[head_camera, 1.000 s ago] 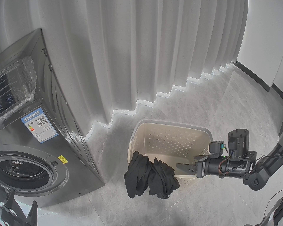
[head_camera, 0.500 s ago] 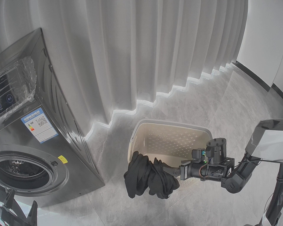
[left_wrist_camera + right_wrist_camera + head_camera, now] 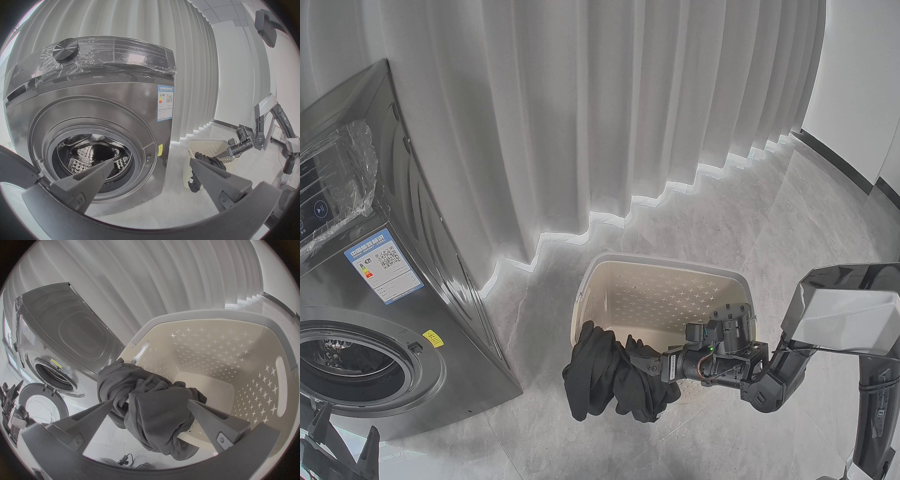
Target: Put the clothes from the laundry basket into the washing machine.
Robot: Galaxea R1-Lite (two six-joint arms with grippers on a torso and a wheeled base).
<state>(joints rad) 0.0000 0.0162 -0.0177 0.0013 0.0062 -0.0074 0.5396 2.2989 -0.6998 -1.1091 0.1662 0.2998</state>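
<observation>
Head view, lower centre: black clothes (image 3: 612, 381) draped over the laundry basket (image 3: 662, 259) rim, right gripper (image 3: 640, 361) at them. Left wrist: left gripper (image 3: 150, 168) spread wide before the washing machine (image 3: 125, 103) drum. Right wrist: fingers (image 3: 212, 421) apart, straddling the clothes. I'd sink deeper, then pinch a thick fold.

The floor (image 3: 775, 206) is pale grey stone-look tile, glossy where light spills under the curtain (image 3: 612, 112), whose hem reaches down to it. A steel-grey washer (image 3: 394, 294) stands on it at the left. A cream basket (image 3: 669, 261) sits on the tiles near the washer, the two apart with bare floor between them.
</observation>
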